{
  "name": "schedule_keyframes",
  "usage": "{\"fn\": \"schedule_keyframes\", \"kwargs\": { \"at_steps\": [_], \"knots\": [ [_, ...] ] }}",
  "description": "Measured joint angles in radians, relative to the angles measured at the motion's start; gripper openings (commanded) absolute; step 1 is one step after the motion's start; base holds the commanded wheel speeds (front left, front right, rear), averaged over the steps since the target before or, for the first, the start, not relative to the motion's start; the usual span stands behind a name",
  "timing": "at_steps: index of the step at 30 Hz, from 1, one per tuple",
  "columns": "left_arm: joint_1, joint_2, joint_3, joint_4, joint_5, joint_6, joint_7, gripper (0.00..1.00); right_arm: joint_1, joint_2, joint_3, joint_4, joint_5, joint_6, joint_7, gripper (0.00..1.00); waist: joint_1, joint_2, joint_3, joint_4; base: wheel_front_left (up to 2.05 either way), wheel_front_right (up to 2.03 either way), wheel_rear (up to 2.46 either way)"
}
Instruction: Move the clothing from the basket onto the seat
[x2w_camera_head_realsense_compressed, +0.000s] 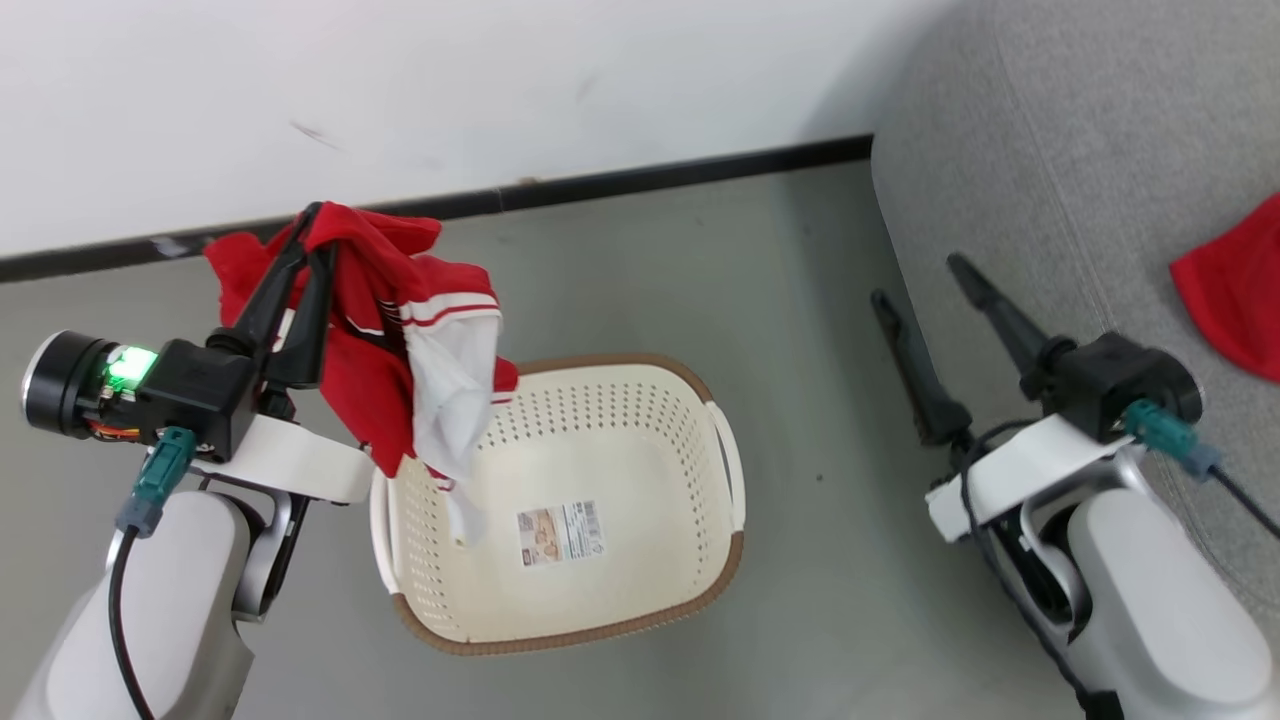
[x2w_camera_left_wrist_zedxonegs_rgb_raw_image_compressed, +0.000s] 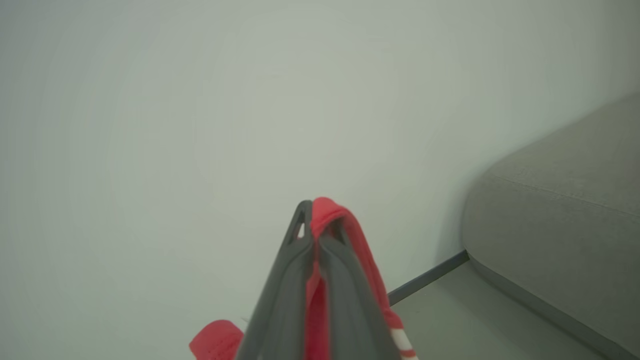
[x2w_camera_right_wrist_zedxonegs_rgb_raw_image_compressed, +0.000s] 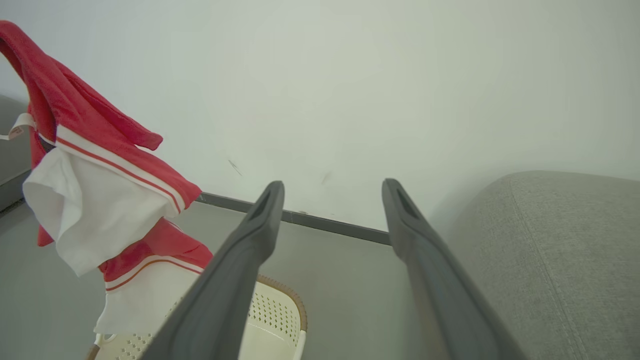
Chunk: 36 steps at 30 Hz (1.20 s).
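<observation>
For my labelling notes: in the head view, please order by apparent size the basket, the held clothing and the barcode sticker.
1. basket
2. held clothing, nearer the camera, so its true size is unsure
3. barcode sticker

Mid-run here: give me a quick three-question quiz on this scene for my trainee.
1. True or false: the right gripper stands open and empty.
2. Where does the clothing pinched in the left gripper hang, relative to the basket? A) over it; B) underneath it; C) nowhere near it.
3. Fill in: another red garment lies on the ___.
Key: 1 true; 2 A; 3 seat.
</observation>
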Motion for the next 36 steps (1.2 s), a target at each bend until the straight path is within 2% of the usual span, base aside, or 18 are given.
{"fn": "schedule_keyframes", "kwargs": {
  "at_steps": [11, 18, 27, 36],
  "knots": [
    [-0.022, -0.009, -0.057, -0.026, 0.000, -0.047, 0.043, 0.00, 0.078, -0.020, 0.118, 0.053, 0.002, 0.000, 0.000, 1.00, 0.0000, 0.0000, -0.113, 0.057, 0.00, 0.00, 0.00],
    [-0.069, -0.034, -0.115, -0.033, 0.001, -0.077, 0.090, 0.00, 0.125, -0.018, 0.259, 0.081, 0.023, 0.000, 0.000, 1.00, 0.0000, 0.0000, -0.180, 0.088, 0.00, 0.00, 0.00],
    [-0.131, -0.069, -0.167, -0.033, 0.001, -0.112, 0.156, 0.00, 0.122, -0.013, 0.406, 0.112, 0.059, 0.000, 0.000, 1.00, 0.0000, 0.0000, -0.251, 0.120, 0.00, 0.00, 0.00],
    [-0.196, -0.113, -0.211, -0.023, 0.001, -0.135, 0.224, 0.00, 0.080, 0.002, 0.475, 0.186, 0.102, 0.000, 0.000, 1.00, 0.0000, 0.0000, -0.305, 0.154, 0.00, 0.00, 0.00]
  ]
}}
